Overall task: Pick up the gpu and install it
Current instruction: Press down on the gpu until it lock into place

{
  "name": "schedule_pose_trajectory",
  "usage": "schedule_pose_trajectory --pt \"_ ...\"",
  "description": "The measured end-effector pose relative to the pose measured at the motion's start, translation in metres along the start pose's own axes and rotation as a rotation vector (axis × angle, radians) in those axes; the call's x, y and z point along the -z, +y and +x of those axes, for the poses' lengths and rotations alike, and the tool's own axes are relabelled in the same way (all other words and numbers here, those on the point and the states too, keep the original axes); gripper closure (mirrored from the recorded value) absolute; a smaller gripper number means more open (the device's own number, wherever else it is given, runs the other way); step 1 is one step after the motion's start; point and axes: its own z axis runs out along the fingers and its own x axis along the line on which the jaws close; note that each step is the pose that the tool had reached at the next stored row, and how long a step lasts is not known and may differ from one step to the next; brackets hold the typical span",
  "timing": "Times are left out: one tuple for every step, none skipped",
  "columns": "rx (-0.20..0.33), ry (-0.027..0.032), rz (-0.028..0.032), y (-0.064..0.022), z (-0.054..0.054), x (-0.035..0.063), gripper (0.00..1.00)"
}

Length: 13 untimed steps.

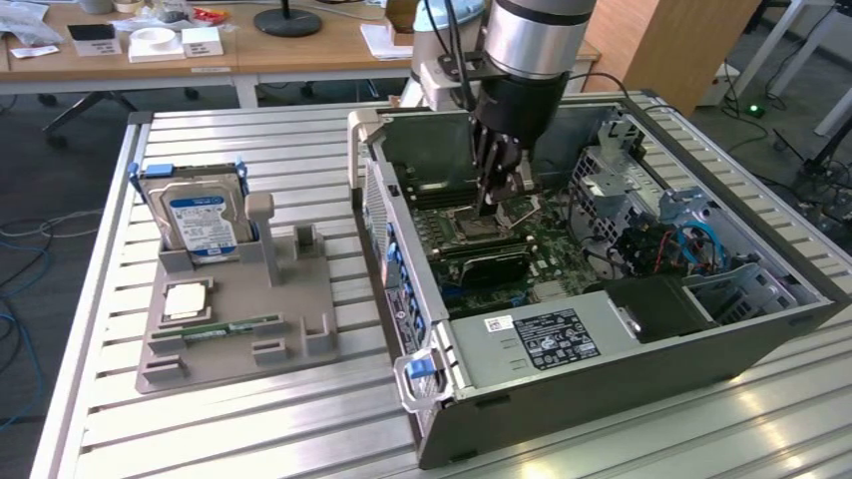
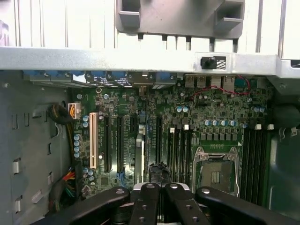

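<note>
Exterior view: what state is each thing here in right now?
Case: lying flat, side open.
Hard drive: upright in the grey holder.
Memory stick: lying flat in the holder.
Gripper: jaws shut, low inside the case over the motherboard.

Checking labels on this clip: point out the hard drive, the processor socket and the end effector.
hard drive (image 1: pixel 200 218), exterior view, on its label.
processor socket (image 2: pixel 216 173), wrist view, centre of its metal frame.
end effector (image 1: pixel 489 207), exterior view, midway between its fingertips.
</note>
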Motion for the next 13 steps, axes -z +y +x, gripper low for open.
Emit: schedule_pose_trajectory --pt "0.000 0.0001 -0.0001 -0.0007 0.000 0.0001 0.89" --pt "0.000 0.0002 -0.0001 -0.0013 0.000 0.0001 0.89" --pt "0.000 0.0001 -0.0001 -0.0014 0.000 0.0001 0.89" --pt "0.000 0.0000 0.0000 -0.0015 0.000 0.0003 0.89" --pt "0.000 0.0002 -0.0001 -0.0016 0.000 0.0013 0.89" --pt "0.000 0.0001 0.0000 -0.0017 0.000 0.0030 0.89" --pt "0.000 0.0001 0.0000 -0.0017 0.000 0.0052 0.89" --pt "0.000 0.0001 0.0000 -0.0018 0.000 0.0080 0.89" --pt "0.000 0.0000 0.0000 -0.0018 0.000 0.0105 0.89" --pt "0.000 0.0000 0.0000 -0.0019 -0.001 0.0131 0.89" --pt "0.000 0.0000 0.0000 -0.0020 -0.001 0.0155 0.89" --pt "0.000 0.0000 0.0000 -0.0020 -0.001 0.0178 0.89" --pt "0.000 0.0000 0.0000 -0.0020 -0.001 0.0201 0.89"
